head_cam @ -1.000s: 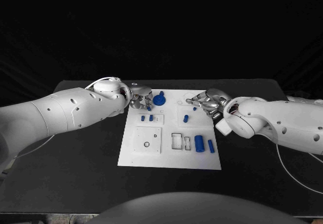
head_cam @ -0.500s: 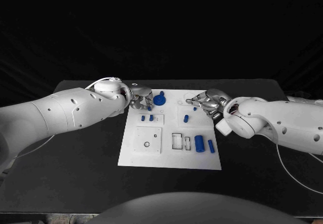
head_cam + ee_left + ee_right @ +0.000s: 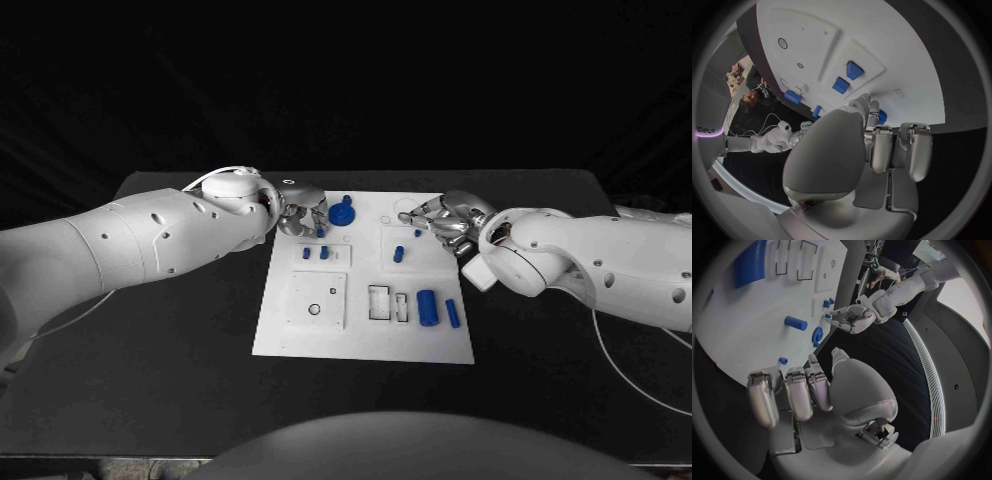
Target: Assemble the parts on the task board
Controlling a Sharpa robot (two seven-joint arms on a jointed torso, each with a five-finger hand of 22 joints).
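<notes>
Left hand (image 3: 299, 215), grip unclear, hovers beside a small blue part (image 3: 342, 212): likely light, rigid, best pinched at its sides.

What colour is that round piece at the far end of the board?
Blue; the round part on the white task board shows best in the head view.

The black table (image 3: 173, 380) carries the work area; its surface is matte and dark. A black backdrop (image 3: 346, 80) hangs behind the table's far edge. A thin white cable (image 3: 635, 375) lies across the table surface on the right side, curving toward the front.
</notes>
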